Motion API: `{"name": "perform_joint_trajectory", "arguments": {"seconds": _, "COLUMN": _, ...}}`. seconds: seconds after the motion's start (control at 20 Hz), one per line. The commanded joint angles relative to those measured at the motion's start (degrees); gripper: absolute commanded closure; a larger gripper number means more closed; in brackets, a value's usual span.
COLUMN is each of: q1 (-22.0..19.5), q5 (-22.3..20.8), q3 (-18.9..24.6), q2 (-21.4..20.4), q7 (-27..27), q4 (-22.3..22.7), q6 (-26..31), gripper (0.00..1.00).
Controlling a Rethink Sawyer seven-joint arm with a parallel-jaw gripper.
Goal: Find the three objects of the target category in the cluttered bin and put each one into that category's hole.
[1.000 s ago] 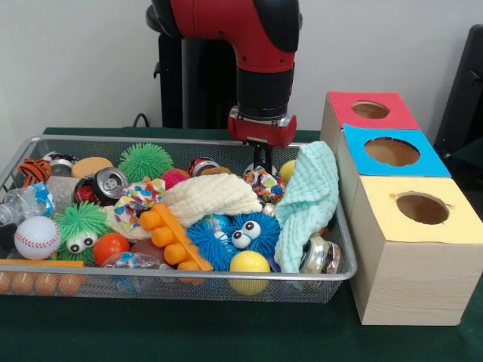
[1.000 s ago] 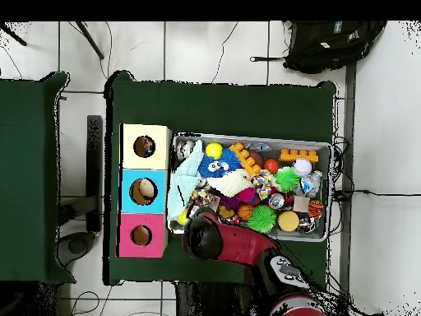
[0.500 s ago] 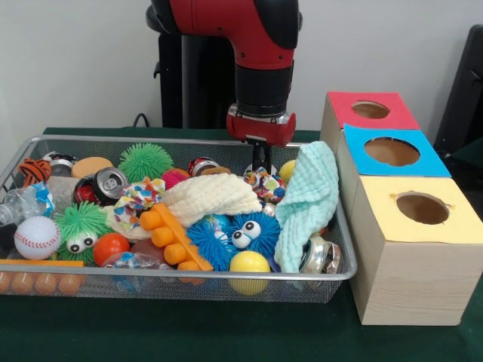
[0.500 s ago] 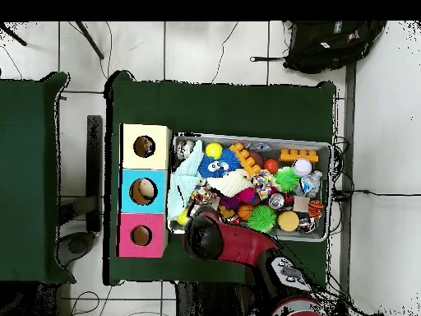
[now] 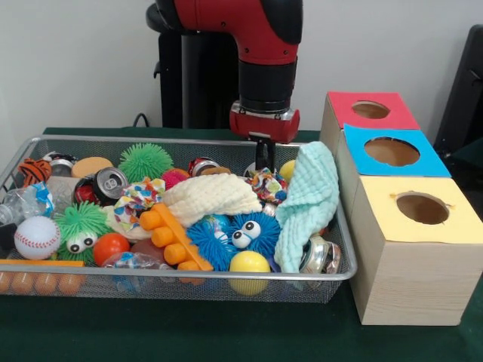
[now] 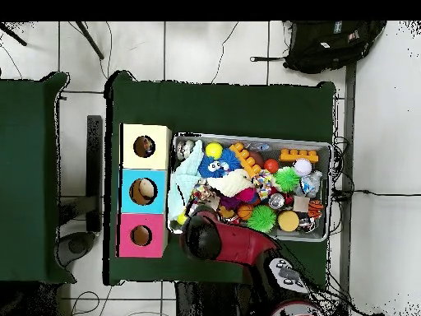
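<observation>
Your pincer [image 5: 263,160] hangs over the wire bin's [image 5: 181,280] far rim, just above a patterned scrunchie [image 5: 266,184] beside the mint cloth [image 5: 308,202]. It is closed. The three-holed box [image 5: 400,219] stands beside the bin on the counter.

The arm [image 5: 260,34] is glossy red with rounded joints, passing into a black cylindrical wrist section ringed by a thin silver band. Below sits a red flange, and a slim black gripper [image 5: 263,158] hangs from it. A black pedestal [image 5: 192,72] stands behind.
</observation>
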Motion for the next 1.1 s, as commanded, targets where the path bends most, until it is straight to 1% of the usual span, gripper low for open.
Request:
{"name": "perform_joint_trajectory", "arguments": {"seconds": 0.05, "q1": 1.82, "q5": 2.78, "q3": 3.13, "q2": -3.25, "q7": 9.37, "q4": 0.02, "q6": 2.73, "gripper": 1.00}}
{"name": "perform_joint_trajectory", "arguments": {"seconds": 0.3, "q1": 2.84, "q5": 3.30, "q3": 2.90, "q2": -2.69, "q7": 9.77, "q4": -0.74, "q6": 2.39, "gripper": 1.00}}
{"name": "perform_joint_trajectory", "arguments": {"seconds": 0.5, "q1": 3.64, "q5": 3.55, "q3": 2.60, "q2": -3.40, "q7": 10.31, "q4": 0.06, "q6": 2.28, "gripper": 1.00}}
{"name": "perform_joint_trajectory", "arguments": {"seconds": 0.85, "q1": 4.05, "q5": 3.36, "q3": 2.33, "q2": -3.02, "q7": 10.74, "q4": 1.10, "q6": 0.63, "gripper": 1.00}}
{"name": "perform_joint_trajectory", "arguments": {"seconds": 1.1, "q1": 5.12, "q5": 3.92, "q3": 1.14, "q2": -4.25, "q7": 10.58, "q4": 1.10, "q6": 2.59, "gripper": 1.00}}
